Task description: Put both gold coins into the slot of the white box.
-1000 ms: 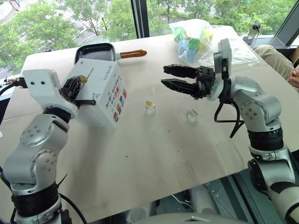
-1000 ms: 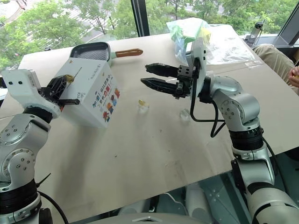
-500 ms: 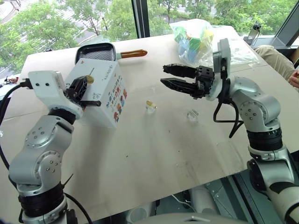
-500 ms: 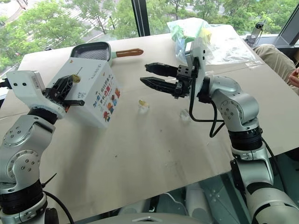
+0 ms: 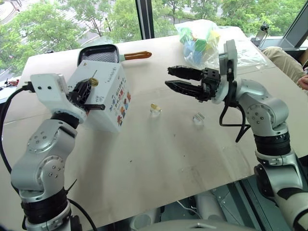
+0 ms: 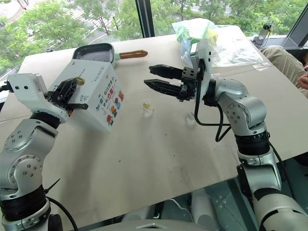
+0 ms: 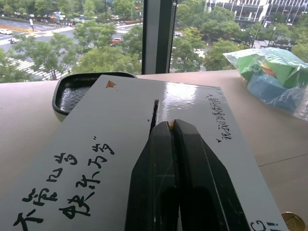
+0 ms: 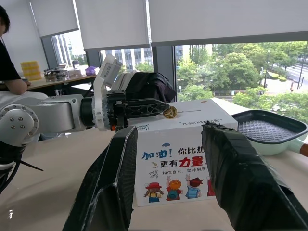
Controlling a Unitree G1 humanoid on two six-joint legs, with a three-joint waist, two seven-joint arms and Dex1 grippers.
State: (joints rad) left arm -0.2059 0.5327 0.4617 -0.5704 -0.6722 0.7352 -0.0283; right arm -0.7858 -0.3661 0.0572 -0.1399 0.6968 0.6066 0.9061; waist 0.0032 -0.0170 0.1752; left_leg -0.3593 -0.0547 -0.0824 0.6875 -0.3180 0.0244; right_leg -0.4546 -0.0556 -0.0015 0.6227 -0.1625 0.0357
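Observation:
The white box (image 5: pixel 109 98) stands tilted at the table's left, colourful figures on its side, with the thin dark slot (image 7: pixel 155 111) in its top face. My left gripper (image 5: pixel 90 83) is shut on a gold coin (image 8: pixel 169 112), held just above the top face beside the slot. A second gold coin (image 5: pixel 154 106) rests on a small clear piece right of the box. My right gripper (image 5: pixel 168 77) hangs open and empty above the table's middle, pointing toward the box.
A dark pan (image 5: pixel 98 54) with a brown handle (image 5: pixel 137 55) lies behind the box. A bag of coloured blocks (image 5: pixel 198 41) sits at the back, another clear plastic piece (image 5: pixel 198 118) under my right arm. A person (image 5: pixel 302 77) is at the right edge.
My left wrist has turned a little, carrying the coin slightly to the right over the box top. The right arm has stayed still.

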